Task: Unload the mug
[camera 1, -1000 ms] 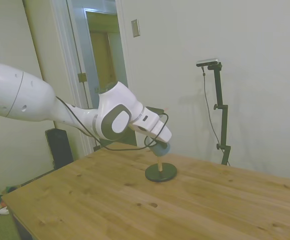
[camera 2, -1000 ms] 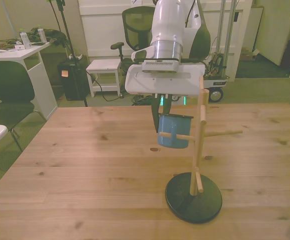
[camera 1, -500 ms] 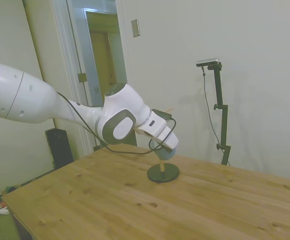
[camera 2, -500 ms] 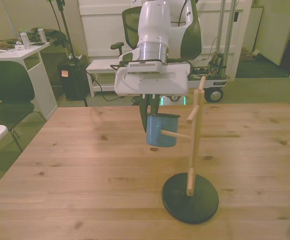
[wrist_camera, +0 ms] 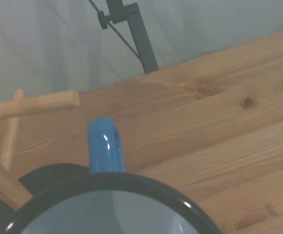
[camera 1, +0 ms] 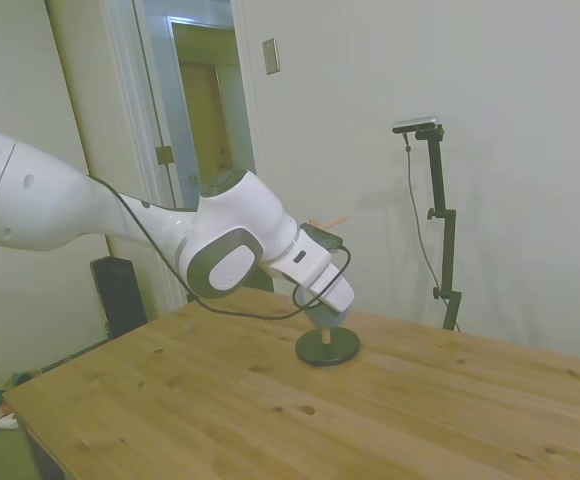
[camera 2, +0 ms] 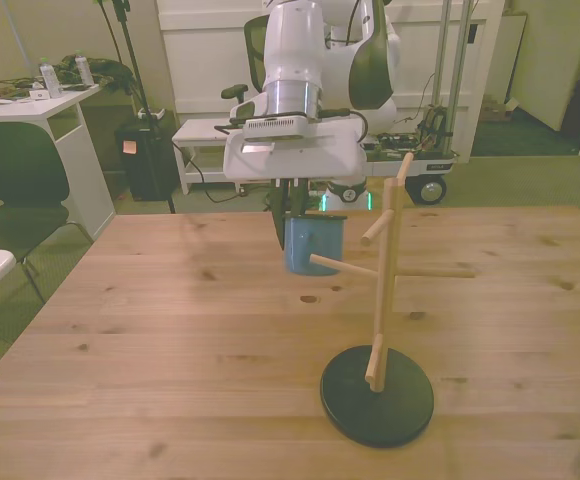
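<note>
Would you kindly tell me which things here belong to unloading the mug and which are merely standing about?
Belong to the job:
- small light-blue cylindrical mug, held above the table
- end effector gripping the mug
- wooden peg stand with black round base
- wooden table

Standing about:
- dark office chair
- white desk
- small white stool

Side view: the mug (camera 1: 328, 316) is partly hidden behind the gripper (camera 1: 322, 312), and the peg stand (camera 1: 326, 345) shows only its base, a bit of post and its top pegs. Front view: the fingers are plainly visible at the mug's (camera 2: 312, 245) rim. Wrist view: the mug (wrist_camera: 107, 204) is cut off at the picture's edge.
</note>
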Robot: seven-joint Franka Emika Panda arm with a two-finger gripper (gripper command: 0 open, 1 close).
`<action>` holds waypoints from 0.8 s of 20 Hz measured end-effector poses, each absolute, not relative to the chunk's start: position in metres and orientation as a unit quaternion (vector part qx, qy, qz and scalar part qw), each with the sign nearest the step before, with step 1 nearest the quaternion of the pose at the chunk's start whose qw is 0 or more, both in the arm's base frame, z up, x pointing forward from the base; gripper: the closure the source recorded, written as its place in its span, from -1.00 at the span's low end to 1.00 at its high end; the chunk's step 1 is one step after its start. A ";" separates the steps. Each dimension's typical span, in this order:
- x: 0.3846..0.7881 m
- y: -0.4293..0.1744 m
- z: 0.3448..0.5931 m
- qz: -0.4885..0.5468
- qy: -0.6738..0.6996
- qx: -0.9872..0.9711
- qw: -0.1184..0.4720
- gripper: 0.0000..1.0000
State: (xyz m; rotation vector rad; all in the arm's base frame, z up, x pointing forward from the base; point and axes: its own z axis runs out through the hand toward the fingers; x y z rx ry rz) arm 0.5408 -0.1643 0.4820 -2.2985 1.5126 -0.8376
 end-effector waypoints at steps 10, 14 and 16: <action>0.500 -0.119 0.439 -0.240 0.472 -0.839 0.120 1.00; 0.477 -0.106 0.430 -0.213 0.453 -0.858 0.115 1.00; 0.468 -0.102 0.428 -0.201 0.447 -0.864 0.114 1.00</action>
